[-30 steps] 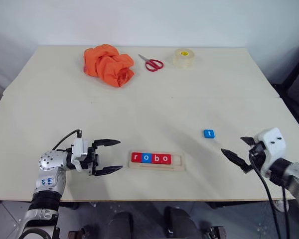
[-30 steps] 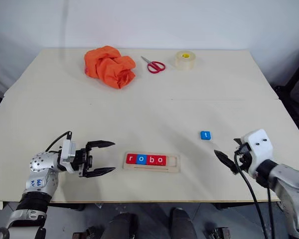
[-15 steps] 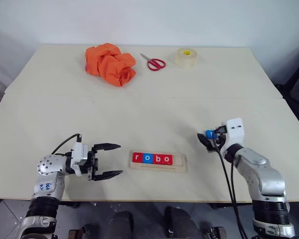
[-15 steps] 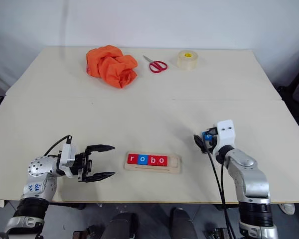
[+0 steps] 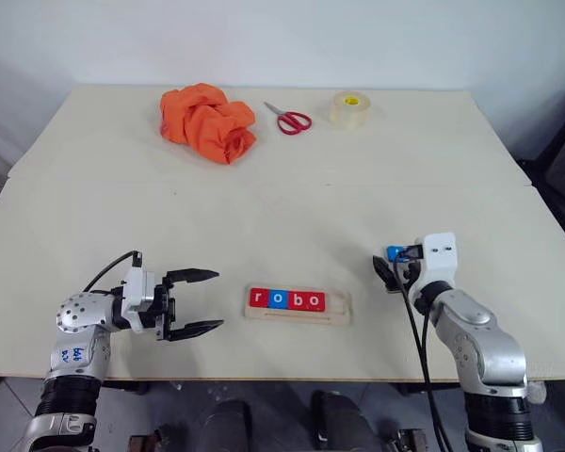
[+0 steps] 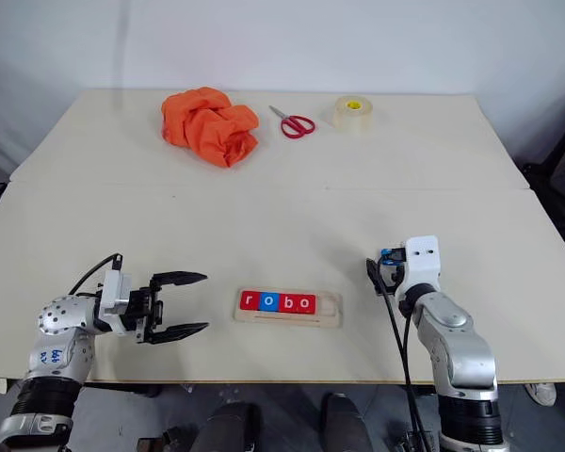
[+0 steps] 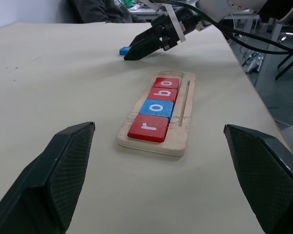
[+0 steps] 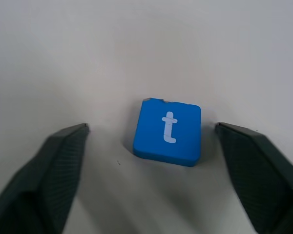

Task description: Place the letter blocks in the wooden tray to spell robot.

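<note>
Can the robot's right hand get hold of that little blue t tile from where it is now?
Probably yes. The right gripper is open, and the blue t block lies flat on the table between its two fingers, nearer one of them, with nothing else beside it. Closing should catch it.

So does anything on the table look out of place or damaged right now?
The blue t block lies on the table, outside the tray, between the right gripper's open fingers. One of its corners looks chipped. The tray's last slot is empty after r, o, b, o.
</note>
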`<state>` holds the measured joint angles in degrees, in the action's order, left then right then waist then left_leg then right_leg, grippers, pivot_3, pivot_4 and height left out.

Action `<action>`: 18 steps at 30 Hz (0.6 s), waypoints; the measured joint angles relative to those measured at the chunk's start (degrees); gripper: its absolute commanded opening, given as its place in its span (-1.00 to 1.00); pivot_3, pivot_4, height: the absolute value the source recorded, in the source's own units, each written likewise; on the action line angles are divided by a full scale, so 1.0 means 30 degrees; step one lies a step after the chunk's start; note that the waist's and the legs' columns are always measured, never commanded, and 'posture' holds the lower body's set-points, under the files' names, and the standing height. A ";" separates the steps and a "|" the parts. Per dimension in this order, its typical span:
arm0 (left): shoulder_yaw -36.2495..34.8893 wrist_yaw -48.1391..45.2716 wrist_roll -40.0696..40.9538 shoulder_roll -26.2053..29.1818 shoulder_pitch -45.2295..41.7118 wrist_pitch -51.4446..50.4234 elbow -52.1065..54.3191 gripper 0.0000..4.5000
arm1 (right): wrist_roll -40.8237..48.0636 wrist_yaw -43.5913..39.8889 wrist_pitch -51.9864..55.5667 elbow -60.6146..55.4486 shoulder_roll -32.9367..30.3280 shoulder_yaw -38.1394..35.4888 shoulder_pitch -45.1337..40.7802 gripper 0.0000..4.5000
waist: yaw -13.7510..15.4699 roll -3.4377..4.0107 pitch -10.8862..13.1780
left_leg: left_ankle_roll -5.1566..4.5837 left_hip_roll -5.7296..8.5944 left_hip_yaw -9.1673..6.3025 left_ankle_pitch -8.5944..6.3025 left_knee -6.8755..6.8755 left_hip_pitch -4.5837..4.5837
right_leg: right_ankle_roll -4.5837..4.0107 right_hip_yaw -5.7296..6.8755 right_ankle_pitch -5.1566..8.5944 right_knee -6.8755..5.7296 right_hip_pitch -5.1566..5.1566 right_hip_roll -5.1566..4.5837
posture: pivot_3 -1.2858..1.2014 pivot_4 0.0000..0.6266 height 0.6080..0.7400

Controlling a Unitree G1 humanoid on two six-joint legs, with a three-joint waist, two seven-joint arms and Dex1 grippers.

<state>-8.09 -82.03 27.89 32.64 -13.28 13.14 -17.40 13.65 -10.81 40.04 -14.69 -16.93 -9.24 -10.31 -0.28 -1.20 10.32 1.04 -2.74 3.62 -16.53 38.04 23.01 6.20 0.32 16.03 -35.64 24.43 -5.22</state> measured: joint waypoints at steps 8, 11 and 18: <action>0.0017 -0.0015 0.0001 -0.0105 -0.0220 -0.0108 -0.0002 1.00 | -0.0253 0.0915 -0.0210 -0.0273 0.0542 0.0026 0.0103 -0.35 | 0.0007 -0.0002 -0.0001 | 0.0000 0.0004 0.0000 0.0000 0.0000 0.0005 | 0.0000 0.0000 0.0000 0.0003 0.0001 -0.0003 | 0.03 -0.52 1.00; 0.0028 0.0092 0.0002 -0.0114 -0.0218 -0.0481 0.0074 1.00 | -0.0268 0.1250 0.0338 -0.1166 0.0556 -0.0008 0.0589 -0.35 | 0.0004 -0.0001 0.0000 | 0.0000 0.0003 -0.0001 0.0000 -0.0008 0.0012 | -0.0002 0.0001 0.0002 0.0005 0.0011 -0.0001 | 0.03 -0.52 1.00; 0.0040 0.1429 -0.0397 -0.0022 -0.0173 -0.1001 0.0670 1.00 | 0.0229 0.1392 0.3024 -0.6403 0.0543 -0.0061 0.3083 -0.35 | -0.0025 0.0002 0.0002 | 0.0000 -0.0001 -0.0006 0.0000 -0.0018 0.0016 | -0.0005 0.0000 0.0004 0.0008 0.0020 0.0002 | 0.03 -0.52 1.00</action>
<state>-7.97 -77.75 26.70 32.58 -13.80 10.13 -15.39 14.34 -6.64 49.12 -33.90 -15.30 -9.42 -1.06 -0.35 -1.20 10.33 1.04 -2.74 3.60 -16.53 37.98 23.06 6.18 0.33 16.04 -35.61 24.49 -5.21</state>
